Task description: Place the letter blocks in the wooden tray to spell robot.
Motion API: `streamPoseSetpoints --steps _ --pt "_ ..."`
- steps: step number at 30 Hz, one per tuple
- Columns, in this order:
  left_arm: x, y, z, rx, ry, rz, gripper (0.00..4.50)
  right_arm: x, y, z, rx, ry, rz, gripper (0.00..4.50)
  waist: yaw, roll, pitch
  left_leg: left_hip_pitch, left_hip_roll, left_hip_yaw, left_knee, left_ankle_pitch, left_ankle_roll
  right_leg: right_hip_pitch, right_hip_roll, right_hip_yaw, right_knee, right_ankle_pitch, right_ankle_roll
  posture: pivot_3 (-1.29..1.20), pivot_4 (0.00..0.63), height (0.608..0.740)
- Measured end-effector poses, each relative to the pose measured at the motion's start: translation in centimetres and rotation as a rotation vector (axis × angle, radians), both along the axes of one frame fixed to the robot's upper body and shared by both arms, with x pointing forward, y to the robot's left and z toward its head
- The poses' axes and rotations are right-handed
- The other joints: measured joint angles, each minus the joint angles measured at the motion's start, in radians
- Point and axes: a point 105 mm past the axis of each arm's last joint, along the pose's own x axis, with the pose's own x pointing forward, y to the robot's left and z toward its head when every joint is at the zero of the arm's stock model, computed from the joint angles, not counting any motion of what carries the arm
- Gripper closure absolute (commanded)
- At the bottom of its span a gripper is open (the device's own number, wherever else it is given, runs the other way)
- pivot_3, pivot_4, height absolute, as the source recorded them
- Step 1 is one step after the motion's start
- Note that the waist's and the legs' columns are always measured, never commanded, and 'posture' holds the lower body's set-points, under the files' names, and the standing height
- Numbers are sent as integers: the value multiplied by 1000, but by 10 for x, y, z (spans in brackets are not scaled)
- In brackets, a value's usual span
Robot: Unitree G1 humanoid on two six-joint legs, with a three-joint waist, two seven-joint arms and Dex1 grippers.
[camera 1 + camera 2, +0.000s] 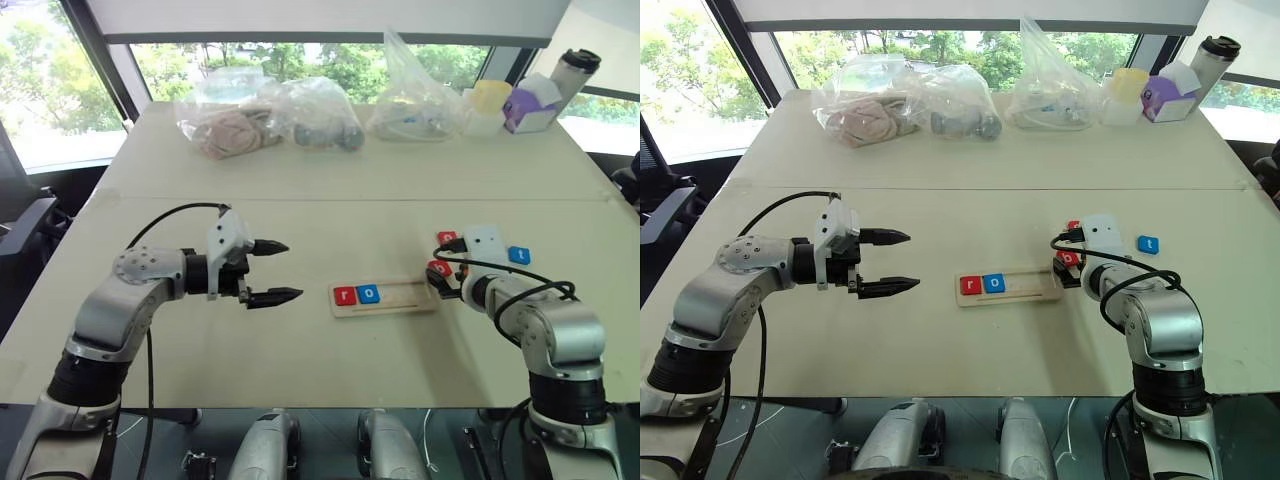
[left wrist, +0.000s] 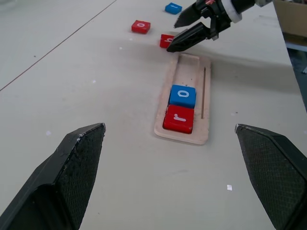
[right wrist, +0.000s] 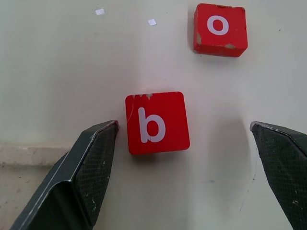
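Pale wooden tray (image 1: pixel 385 297) as landmark: red "r" tile (image 2: pixel 179 119) and blue "o" tile (image 2: pixel 183 96) seated at its left end, three slots bare.

Right gripper (image 3: pixel 184 139) just off right end, fingers spread wide astride red "b" tile (image 3: pixel 156 122), not touching; likely next letter.

Red "o" tile (image 3: pixel 220 28) just beyond, blue "t" tile (image 1: pixel 518 254) further right.

Left gripper (image 1: pixel 274 271) parked left of tray, fingers apart, empty.

Plastic bags (image 1: pixel 300 110) far behind; nothing blocking path.

wooden tray (image 1: pixel 400 298) – pale, flat on table | holds red r (image 1: pixel 345 295), blue o (image 1: pixel 369 293) at left end | loose beyond right end – red b (image 3: pixel 156 122), red o (image 3: pixel 220 29), blue t (image 1: pixel 1148 244)
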Motion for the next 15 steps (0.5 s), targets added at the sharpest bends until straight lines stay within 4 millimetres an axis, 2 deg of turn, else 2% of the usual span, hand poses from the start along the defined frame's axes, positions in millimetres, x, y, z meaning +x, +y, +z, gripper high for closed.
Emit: streamPoseSetpoints --steps 2,5,6,10,15 --pt "0 0 0 0 -2 5 0 3 3 -1 12 2 9 1343 -1 0 0 1 0 0 0 0 0 0 0 0 1 0 0 0 150 740" --pt "-1 -1 1 0 -11 8 0 6 9 -2 33 4 21 2983 -2 0 0 1 1 0 0 0 -1 0 1 0 1 0 0 0 150 740" --pt "-1 -1 1 0 -14 8 0 7 9 -1 34 2 20 3306 -1 0 0 1 1 0 0 0 -1 0 1 0 1 0 0 0 150 740" --pt "0 -1 1 -1 -18 19 0 6 7 -2 58 20 5 3319 1 0 0 1 1 -1 0 1 -1 0 1 0 2 0 0 0 150 740" --pt "-1 1 -3 -1 -6 29 0 -7 -6 2 59 73 -27 3319 10 0 0 1 1 -1 0 1 -1 0 1 0 2 0 0 0 150 740"
